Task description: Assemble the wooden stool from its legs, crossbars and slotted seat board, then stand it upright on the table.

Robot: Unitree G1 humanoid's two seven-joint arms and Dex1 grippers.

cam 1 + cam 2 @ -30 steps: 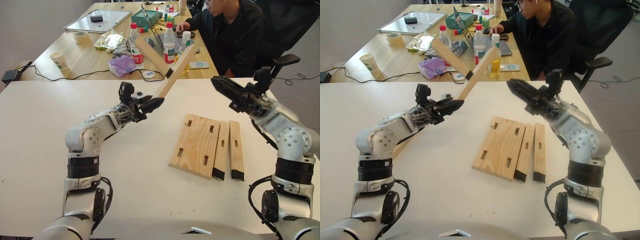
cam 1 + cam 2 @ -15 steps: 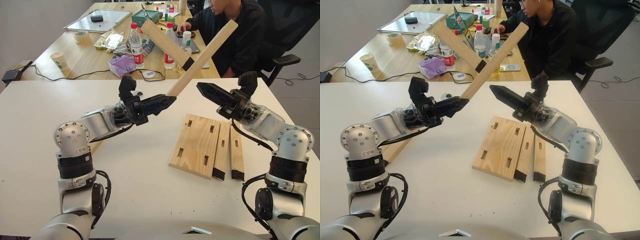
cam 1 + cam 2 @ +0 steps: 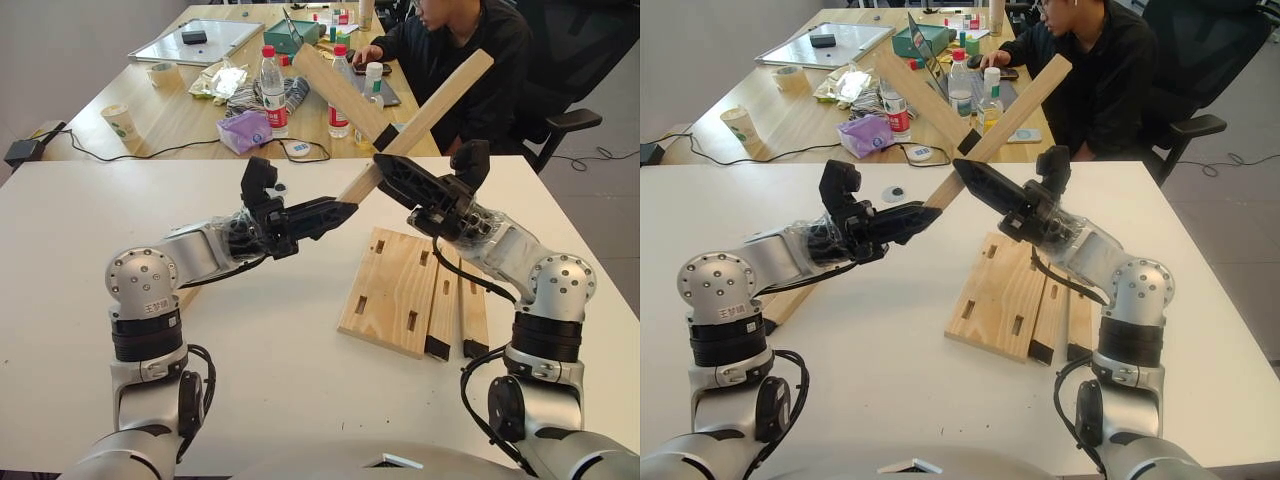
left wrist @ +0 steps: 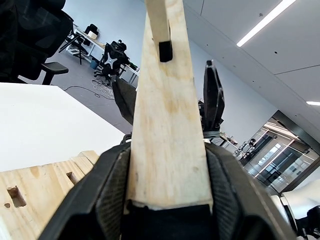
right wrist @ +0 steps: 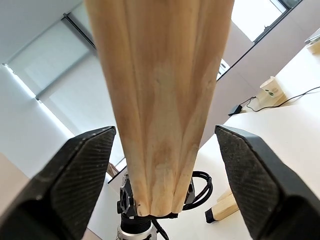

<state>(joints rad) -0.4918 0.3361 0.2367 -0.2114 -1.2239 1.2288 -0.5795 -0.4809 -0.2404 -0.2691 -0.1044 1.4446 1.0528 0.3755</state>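
The left pincer [image 3: 338,208] grips the low end of the long pale wooden leg stick [image 3: 445,95], up above the white bench [image 3: 80,300]. The stick slopes up through the right pincer [image 3: 392,172], which is open on both sides of it.

A wooden leg [image 3: 1012,108], crossed by a crossbar [image 3: 912,92], is held raised over the counter [image 3: 880,370] in the left gripper's [image 3: 928,213] jaws. The right gripper [image 3: 968,175] is positioned at the leg. A slotted seat board [image 3: 998,292] is laid flat nearby.
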